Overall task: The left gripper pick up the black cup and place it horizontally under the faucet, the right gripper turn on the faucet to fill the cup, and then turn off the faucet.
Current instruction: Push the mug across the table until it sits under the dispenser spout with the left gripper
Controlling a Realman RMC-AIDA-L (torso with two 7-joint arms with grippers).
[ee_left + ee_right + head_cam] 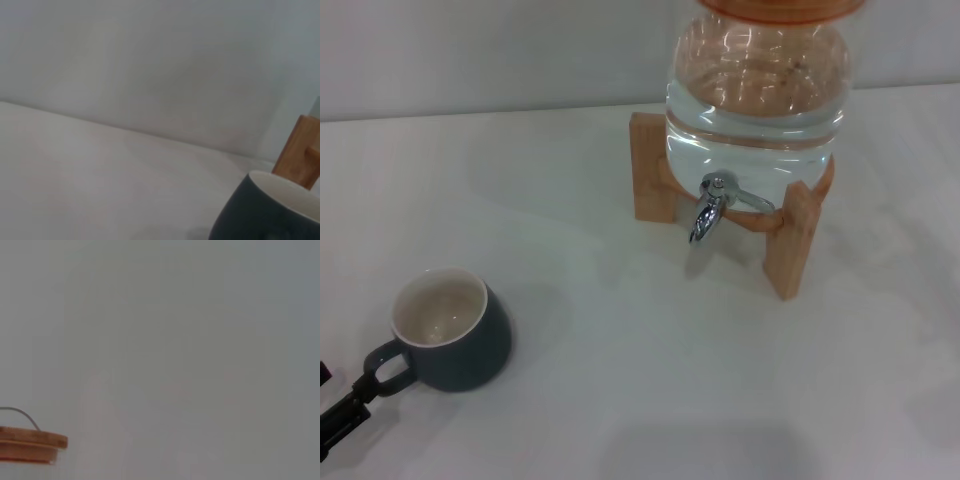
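The black cup [455, 335] stands upright on the white table at the front left, its cream inside showing and its loop handle turned toward the front left. My left gripper [342, 382] comes in at the bottom left corner, open; one finger [355, 400] touches the handle and the other only peeks in at the frame edge. The cup's rim also shows in the left wrist view [265, 215]. The chrome faucet [708, 208] sticks out of the glass water jar [755, 95], spout curved down, nothing under it. My right gripper is out of view.
The jar rests on a wooden stand [790, 245] at the back right, also seen in the left wrist view [300, 150]. The jar's wooden lid [30, 442] shows in the right wrist view. White table [620, 400] lies between the cup and the stand.
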